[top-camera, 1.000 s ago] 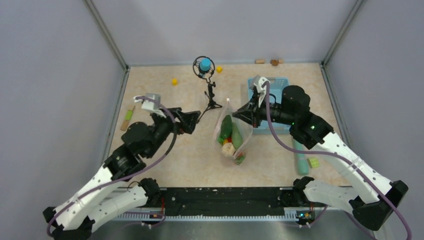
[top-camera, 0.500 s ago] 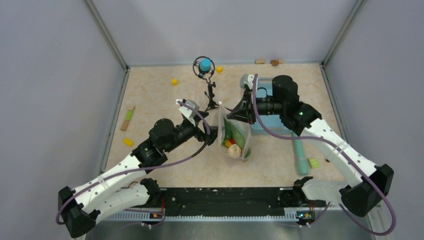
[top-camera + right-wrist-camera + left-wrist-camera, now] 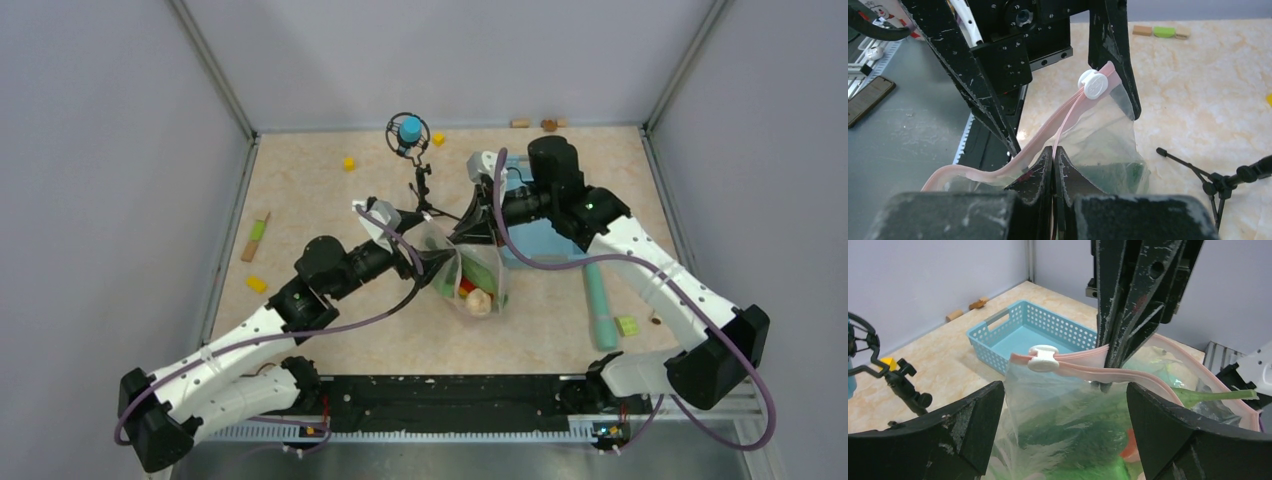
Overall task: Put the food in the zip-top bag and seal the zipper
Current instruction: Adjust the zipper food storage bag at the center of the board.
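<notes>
The zip-top bag (image 3: 470, 278) stands at mid-table, clear and floppy. It holds the food: green cucumbers (image 3: 1083, 432), a red piece (image 3: 1131, 450) and a beige mushroom (image 3: 479, 300). My right gripper (image 3: 1054, 156) is shut on the pink zipper (image 3: 1048, 132) partway along and holds the bag's mouth up; it also shows in the top view (image 3: 463, 232). The white slider (image 3: 1043, 358) sits at the zipper's end, toward the left gripper. My left gripper (image 3: 1063, 440) is open wide, its fingers (image 3: 965, 425) on either side of the bag's upper part, below the slider.
A light blue basket (image 3: 1023, 332) stands just behind the bag. A small tripod stand (image 3: 420, 190) with a blue-capped ring is at the back. A teal cylinder (image 3: 600, 312), yellow cubes (image 3: 348, 162) and a wooden block (image 3: 256, 237) lie around.
My left gripper has swung right and now straddles the bag. My right gripper has barely moved and still holds the zipper.
</notes>
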